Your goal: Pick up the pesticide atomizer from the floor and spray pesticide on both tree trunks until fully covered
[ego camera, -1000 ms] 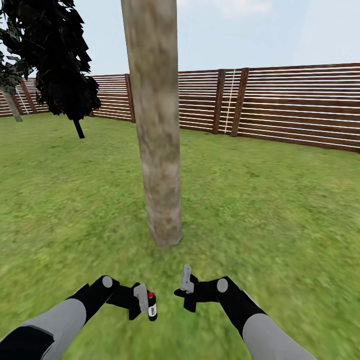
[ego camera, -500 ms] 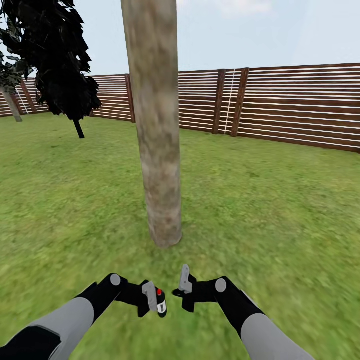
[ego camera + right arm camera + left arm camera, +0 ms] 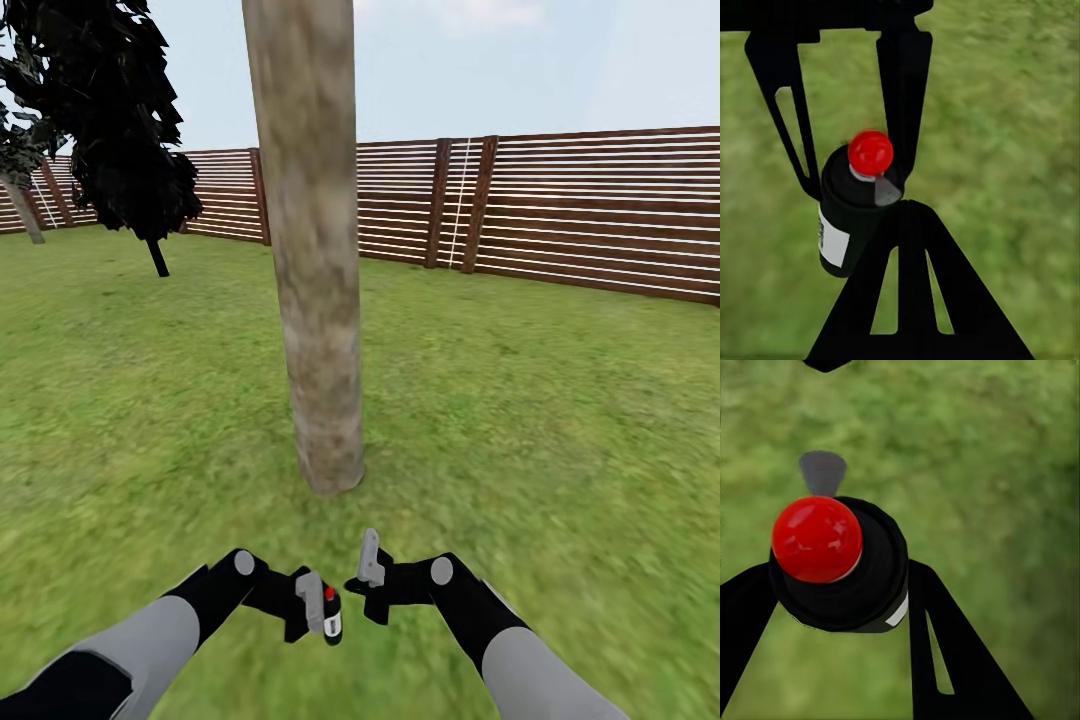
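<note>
Green grass lawn floor (image 3: 560, 420) runs back to a brown horizontal-slat wooden fence (image 3: 600, 215). Thick, straight grey-brown mottled tree trunk (image 3: 312, 250) stands dead ahead, branchless, base in the grass just beyond both arms. Dark blocky-leaved tree (image 3: 110, 110) sits well off to the left near the fence. Left tool (image 3: 325, 612) is clamped on the small black cylindrical pesticide atomizer (image 3: 331, 615): red round cap, white label on its side, held off the grass, roughly upright. In the left wrist view the atomizer (image 3: 840, 562) sits between the two black fingers (image 3: 945, 652), touching both. Right tool (image 3: 368, 570) is just beside it, holding nothing; how far it's open I can't tell.
</note>
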Robot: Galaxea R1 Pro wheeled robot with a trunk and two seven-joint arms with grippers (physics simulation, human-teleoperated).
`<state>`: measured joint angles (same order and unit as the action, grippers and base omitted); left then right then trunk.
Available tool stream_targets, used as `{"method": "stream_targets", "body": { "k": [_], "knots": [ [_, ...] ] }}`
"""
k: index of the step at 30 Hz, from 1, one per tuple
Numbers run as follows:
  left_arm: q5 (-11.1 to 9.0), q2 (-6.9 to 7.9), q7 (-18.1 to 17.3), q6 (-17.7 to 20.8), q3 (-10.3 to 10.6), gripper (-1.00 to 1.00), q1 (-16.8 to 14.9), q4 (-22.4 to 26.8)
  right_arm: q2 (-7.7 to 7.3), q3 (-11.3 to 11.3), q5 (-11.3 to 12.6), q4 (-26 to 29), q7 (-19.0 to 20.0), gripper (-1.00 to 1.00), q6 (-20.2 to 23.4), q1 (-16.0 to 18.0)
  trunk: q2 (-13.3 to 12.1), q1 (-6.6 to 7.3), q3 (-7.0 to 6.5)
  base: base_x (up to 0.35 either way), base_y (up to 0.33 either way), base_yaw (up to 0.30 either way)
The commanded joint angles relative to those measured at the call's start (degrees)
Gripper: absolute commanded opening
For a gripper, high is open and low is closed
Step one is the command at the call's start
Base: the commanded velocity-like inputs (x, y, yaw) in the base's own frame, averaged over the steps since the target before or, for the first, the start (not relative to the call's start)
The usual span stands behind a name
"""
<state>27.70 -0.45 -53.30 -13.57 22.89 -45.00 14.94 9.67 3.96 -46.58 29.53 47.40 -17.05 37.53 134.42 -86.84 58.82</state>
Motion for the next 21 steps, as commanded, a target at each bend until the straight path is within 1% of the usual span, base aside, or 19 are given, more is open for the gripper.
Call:
{"method": "stream_targets", "body": {
  "k": [1,7,9,11,21],
  "knots": [
    [-0.12,-0.11,0.02,-0.03,-0.02,-1.0,0.0,0.07,0.0,0.0,0.0,0.0,-0.02,-1.0,0.0,0.0,0.0,0.0,0.0,0.0,0.0,0.0],
    [-0.19,-0.65,0.04,-0.02,-0.06,-1.0,0.0,0.34,0.0,0.0,0.0,0.0,-0.01,-1.0,0.0,0.0,0.0,0.0,0.0,0.0,0.0,0.0],
    [-0.17,-1.19,0.06,0.01,-0.11,-1.0,0.0,0.31,0.0,0.0,0.0,0.0,-0.01,-1.0,0.0,0.0,0.0,0.0,0.0,0.0,0.0,0.0],
    [-0.18,-1.43,0.1,0.03,-0.09,-1.0,0.0,0.35,-0.01,0.0,0.0,0.0,-0.01,-1.0,0.0,-0.01,0.0,0.0,0.0,0.0,0.0,0.0],
    [-0.19,-1.4,0.13,0.11,-0.55,-1.0,-0.04,0.35,0.0,0.0,0.0,0.0,-0.03,-1.0,0.0,-0.01,0.0,0.0,0.0,0.0,0.0,0.0]
  ]
}}
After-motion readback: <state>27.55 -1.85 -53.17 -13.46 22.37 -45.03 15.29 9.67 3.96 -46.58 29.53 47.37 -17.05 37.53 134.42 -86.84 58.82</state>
